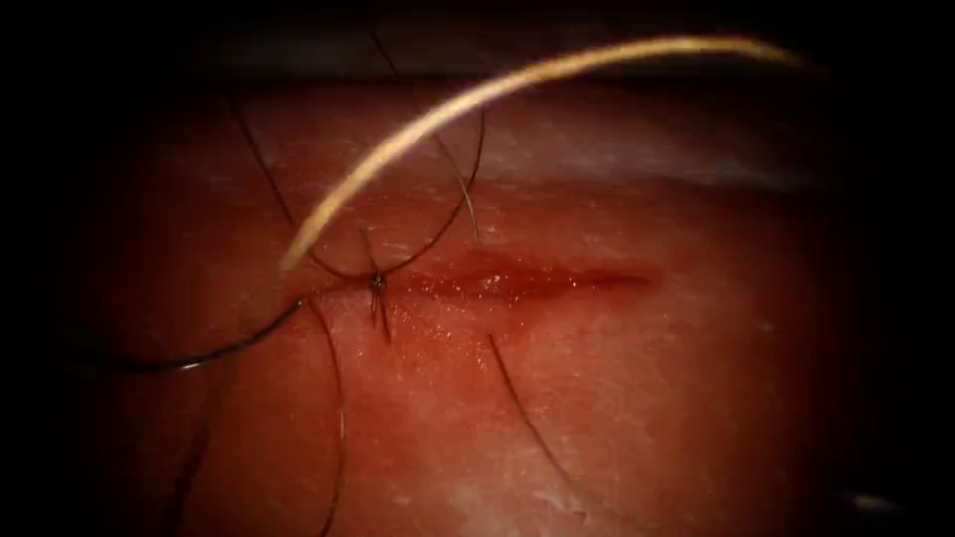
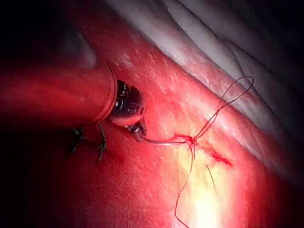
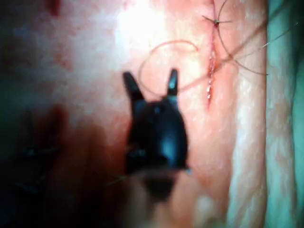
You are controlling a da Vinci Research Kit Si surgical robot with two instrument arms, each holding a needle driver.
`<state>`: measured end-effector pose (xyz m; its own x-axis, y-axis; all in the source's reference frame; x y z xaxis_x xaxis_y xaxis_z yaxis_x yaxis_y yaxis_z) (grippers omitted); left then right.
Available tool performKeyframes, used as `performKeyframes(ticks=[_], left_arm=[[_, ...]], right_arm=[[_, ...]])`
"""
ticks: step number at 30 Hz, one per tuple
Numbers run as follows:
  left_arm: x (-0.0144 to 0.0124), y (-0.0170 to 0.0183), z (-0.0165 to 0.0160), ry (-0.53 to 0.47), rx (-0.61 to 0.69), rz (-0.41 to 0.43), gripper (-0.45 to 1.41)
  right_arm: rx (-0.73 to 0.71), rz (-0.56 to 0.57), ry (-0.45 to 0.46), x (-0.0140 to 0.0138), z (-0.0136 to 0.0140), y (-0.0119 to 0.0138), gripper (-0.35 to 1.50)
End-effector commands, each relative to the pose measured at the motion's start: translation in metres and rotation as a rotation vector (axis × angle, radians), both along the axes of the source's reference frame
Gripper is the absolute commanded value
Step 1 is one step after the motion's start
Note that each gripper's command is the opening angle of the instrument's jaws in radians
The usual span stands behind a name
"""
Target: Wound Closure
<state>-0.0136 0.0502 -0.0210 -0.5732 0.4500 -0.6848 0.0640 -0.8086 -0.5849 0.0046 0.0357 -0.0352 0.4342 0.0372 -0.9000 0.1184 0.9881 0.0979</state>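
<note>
The tissue (image 1: 617, 398) carries a short cut (image 1: 537, 281) wet with red fluid, with a knotted stitch (image 1: 378, 284) at its left end. Dark thread (image 1: 453, 214) loops up from that knot, and a pale strand (image 1: 477, 94) arcs close across the endoscope view. My left tool (image 2: 138, 133) is shut on one end of the thin curved needle (image 2: 166, 141). The needle's other end reaches the knot (image 2: 192, 140); I cannot tell whether it is in the tissue. In the endoscope view the needle (image 1: 229, 348) lies left of the cut. My right tool (image 3: 152, 81) hangs open over the tissue beside the cut (image 3: 210, 71), holding nothing.
Older dark stitches (image 2: 100, 147) sit on the tissue under the left shaft (image 2: 57, 95). Loose thread tails (image 1: 527, 418) trail over the tissue below the cut. A pale cloth (image 2: 213, 33) borders the tissue's far edge.
</note>
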Motion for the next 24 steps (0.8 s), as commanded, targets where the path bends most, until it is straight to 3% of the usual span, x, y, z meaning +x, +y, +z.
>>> performKeyframes(ticks=[1, 7, 9, 11, 14, 17, 24], left_arm=[[-0.0004, 0.0000, 0.0007, -0.002, -0.001, 0.000, -0.35], [-0.0005, 0.0000, 0.0008, -0.001, -0.002, 0.000, -0.35], [-0.0005, -0.0001, 0.0008, -0.001, -0.002, 0.000, -0.35], [-0.0005, -0.0001, 0.0008, -0.001, -0.002, 0.000, -0.35], [-0.0005, 0.0000, 0.0008, -0.001, -0.002, 0.000, -0.35], [-0.0004, 0.0000, 0.0008, -0.001, -0.002, 0.001, -0.35], [-0.0004, 0.0000, 0.0008, -0.001, -0.002, 0.001, -0.35]], right_arm=[[-0.005, 0.016, -0.002, -0.0004, 0.0009, 0.0010, 1.13], [-0.034, 0.079, -0.006, 0.0013, 0.0030, 0.0035, 1.11], [-0.067, 0.100, -0.018, 0.0043, 0.0049, 0.0041, 1.13], [-0.072, 0.111, -0.018, 0.0052, 0.0055, 0.0041, 1.13], [-0.121, 0.161, -0.033, 0.0115, 0.0091, 0.0035, 1.14], [-0.149, 0.171, -0.039, 0.0150, 0.0109, 0.0031, 1.16], [-0.186, 0.149, -0.048, 0.0194, 0.0136, 0.0015, 1.14]])
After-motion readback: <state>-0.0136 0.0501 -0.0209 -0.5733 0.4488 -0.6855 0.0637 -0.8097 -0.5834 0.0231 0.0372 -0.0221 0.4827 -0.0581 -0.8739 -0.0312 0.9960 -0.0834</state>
